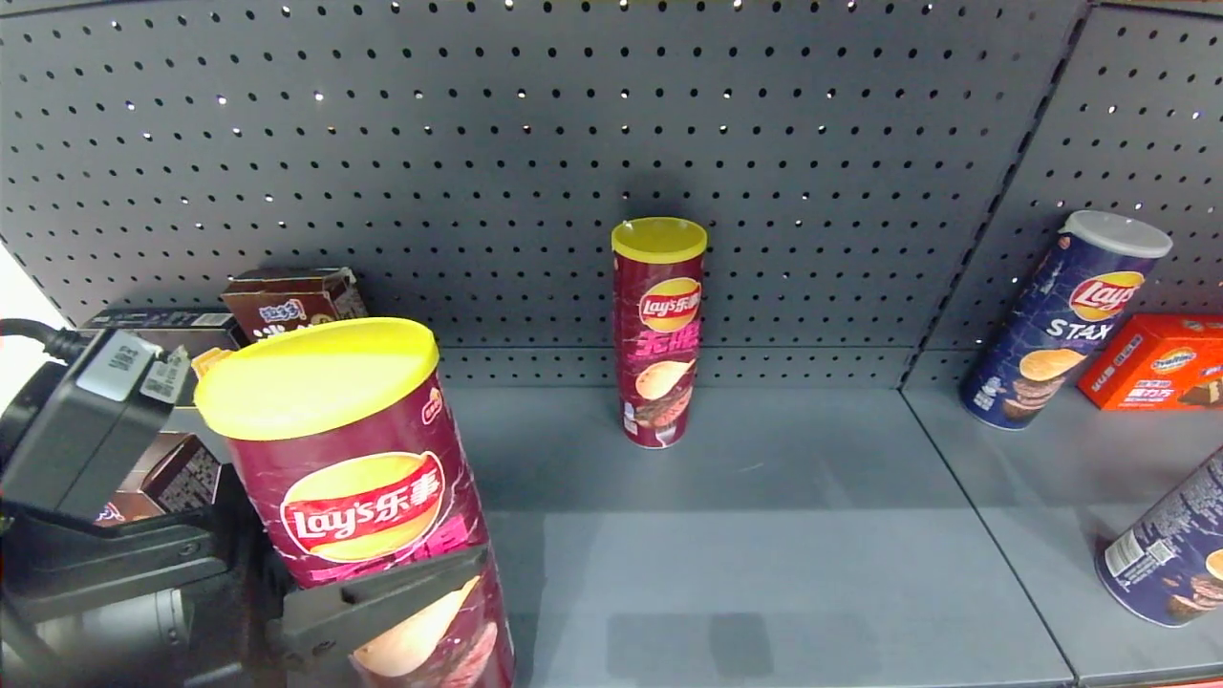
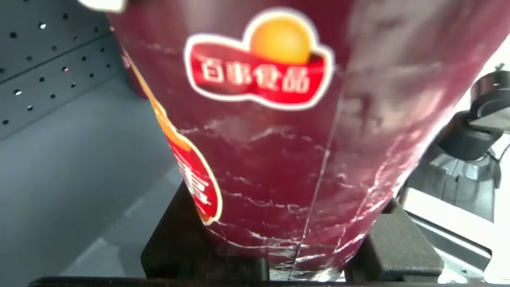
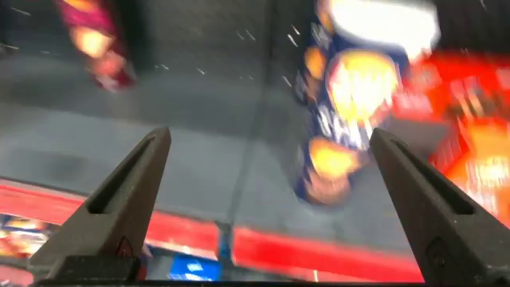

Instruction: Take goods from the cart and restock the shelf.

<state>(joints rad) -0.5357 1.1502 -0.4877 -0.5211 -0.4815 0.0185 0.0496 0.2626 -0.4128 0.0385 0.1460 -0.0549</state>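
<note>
Can (image 1: 334,459) stands upright, clamped in your left end effector (image 2: 283,259) at the shelf's (image 1: 764,554) left front; its twin (image 1: 657,334) waits back-right. Right end effector (image 3: 269,137) gapes wide.

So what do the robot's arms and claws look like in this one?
The left claw is dark grey, flat and tapered. Its wrist carries a black boxy housing with white printed stickers and a black cable. The right claw has two dark grey wedge-shaped fingers narrowing to tips, with a small round hole near each base.
</note>
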